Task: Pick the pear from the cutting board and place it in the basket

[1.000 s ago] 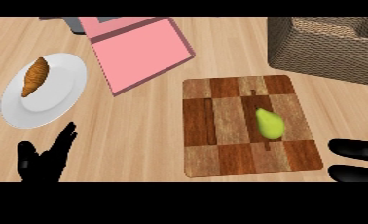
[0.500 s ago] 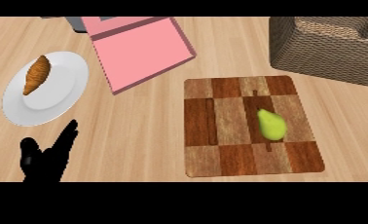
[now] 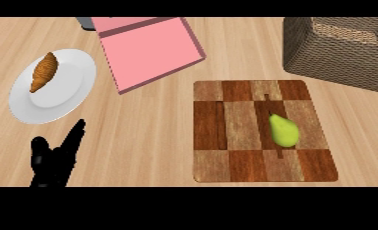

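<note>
- Far left: white plate (image 3: 63,101) lies flat on the wooden counter (image 3: 155,139). A croissant (image 3: 43,71) rests on its upper left part, long axis running up and slightly right.
- Lower left, just below the plate: left hand (image 3: 52,161), black, enters from the bottom edge. Fingers are straight and spread, pointing up and to the right toward the plate's lower rim; nothing is held. Whether the longest fingertip meets the rim cannot be told.
- Left of centre, upper part: a pink open book or folder (image 3: 151,54) lies flat on the counter, angled, with its spine line across the upper portion. Its left corner is near the plate's right rim but apart from it. A small grey object (image 3: 83,22) shows at its top left corner, mostly cut off by the view's edge; what it is cannot be told.
- Right of centre: cutting board (image 3: 229,134), a checkered pattern of light and dark wood, lying flat. Its upper left corner sits near the pink item's lower right corner, not touching.
- On the board, right half, a little below its middle: pear (image 3: 283,131), yellow-green, lying on its side with the narrow end pointing up and left. No hand touches it.
- Upper right corner: woven basket (image 3: 332,49), brown wicker, partly cut off by the right edge. It stands above the board's upper right corner, close by, with a strip of counter between them. The pear is well apart from it.
- Right hand: does not show in the head view.
</note>
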